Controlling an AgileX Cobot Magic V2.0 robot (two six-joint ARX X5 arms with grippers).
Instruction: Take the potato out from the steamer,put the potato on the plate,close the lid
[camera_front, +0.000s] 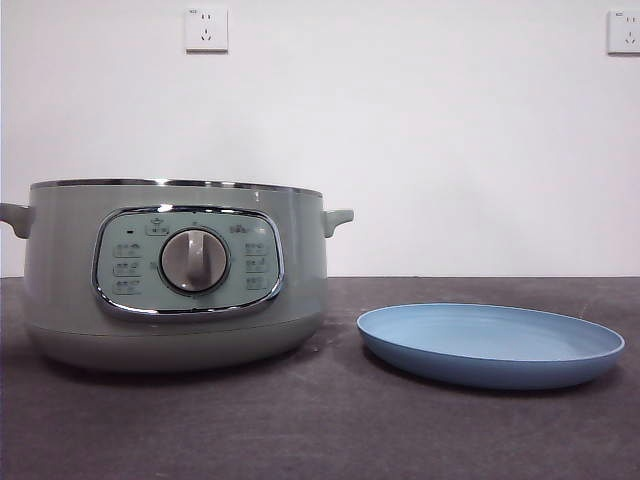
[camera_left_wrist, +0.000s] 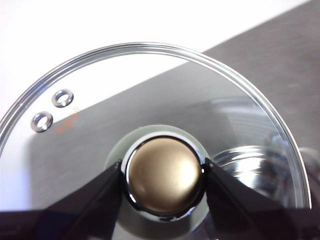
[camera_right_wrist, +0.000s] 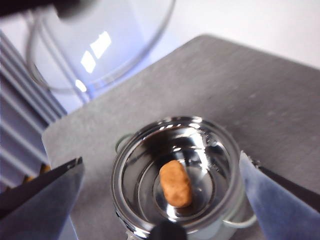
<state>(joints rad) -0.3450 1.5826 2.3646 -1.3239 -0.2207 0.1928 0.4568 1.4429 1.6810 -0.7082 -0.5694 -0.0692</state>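
Left claw (camera_left_wrist: 164, 175) is clenched on the knob of the lid (camera_left_wrist: 150, 100), jaws pressed to either side of it, and holds the lid in the air away from the steamer (camera_front: 175, 275). Right claw (camera_right_wrist: 160, 200) hangs above the steamer with its jaws spread wide and nothing between them.

Status:
- Lid removal: done. The steamer stands uncovered on the tabletop (camera_front: 320, 430).
- Potato (camera_right_wrist: 175, 183): not yet grasped. It lies on the shiny floor of the steamer, near the centre.
- Plate (camera_front: 490, 345): bare, just beside the steamer.

Remaining, by judgement: grasp the potato, move it to the plate, then set the lid on the steamer.
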